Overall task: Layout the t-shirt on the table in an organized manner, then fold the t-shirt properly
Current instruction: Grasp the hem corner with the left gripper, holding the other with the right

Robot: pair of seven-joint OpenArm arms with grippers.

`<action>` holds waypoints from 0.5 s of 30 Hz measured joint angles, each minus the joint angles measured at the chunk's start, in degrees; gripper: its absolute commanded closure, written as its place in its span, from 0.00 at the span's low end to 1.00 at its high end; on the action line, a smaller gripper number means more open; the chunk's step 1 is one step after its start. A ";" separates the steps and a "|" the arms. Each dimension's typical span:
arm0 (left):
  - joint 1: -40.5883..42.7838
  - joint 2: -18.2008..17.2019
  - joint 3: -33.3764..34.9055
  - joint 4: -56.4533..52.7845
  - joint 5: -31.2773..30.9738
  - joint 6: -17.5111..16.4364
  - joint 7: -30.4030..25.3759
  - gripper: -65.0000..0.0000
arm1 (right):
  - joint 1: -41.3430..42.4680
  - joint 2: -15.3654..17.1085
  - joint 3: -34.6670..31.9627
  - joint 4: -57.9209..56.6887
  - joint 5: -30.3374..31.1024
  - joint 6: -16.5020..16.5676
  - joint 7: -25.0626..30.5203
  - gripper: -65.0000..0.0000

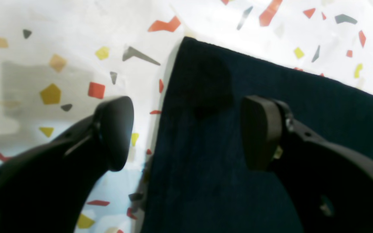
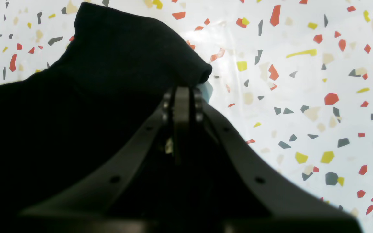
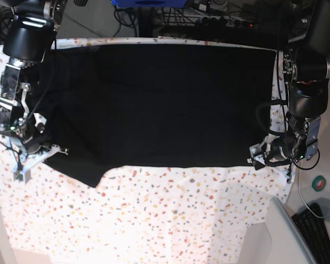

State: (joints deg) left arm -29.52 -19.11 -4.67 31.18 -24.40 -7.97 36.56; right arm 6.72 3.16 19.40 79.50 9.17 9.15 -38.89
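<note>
Cloth (image 3: 159, 104), black and soft, only one piece: the t-shirt, lying spread wide over the far half of the table (image 3: 170, 220), top edge along the far border, lower edge running across the middle. Thin and limp by the look, so probably light, easy to drag, quick to wrinkle and to slide over the smooth speckled cover; not fragile. Best taken at corners and hems, where a small pinch of fabric gives control; the middle of the shirt offers nothing to grip without bunching. At the shirt's side on the left of the base view, right gripper (image 2: 181, 97) pressed fully together, with a fold of the black cloth bulging just past its tip, so judged to be holding that edge, though the pinched part itself is hidden. At the shirt's opposite side, left gripper (image 1: 186, 132) spread wide and holding nothing, one finger (image 1: 117, 132) over the bare table beside the shirt, the other (image 1: 259, 132) over the cloth, so straddling the straight edge near a corner. Whether touching the cloth, cannot tell. Counted: one shirt, one table, two grippers. Sleeve at the lower corner beside the right gripper seems not yet flat.
</note>
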 measured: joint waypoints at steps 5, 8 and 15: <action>0.98 0.02 0.00 0.26 0.35 0.57 -1.90 0.61 | 0.00 0.13 0.00 0.00 0.02 0.02 0.02 1.00; 1.01 -0.22 -0.07 0.07 0.24 0.66 -1.22 0.97 | 0.07 0.11 0.00 0.00 0.02 0.02 0.04 1.00; 1.05 0.00 -0.55 1.20 -0.09 0.42 0.44 1.00 | 0.02 0.11 0.00 -0.02 0.02 0.02 0.04 1.00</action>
State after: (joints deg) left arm -28.47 -19.11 -5.21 32.38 -24.49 -7.55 36.99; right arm 6.74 3.27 19.40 79.48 9.19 9.17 -38.85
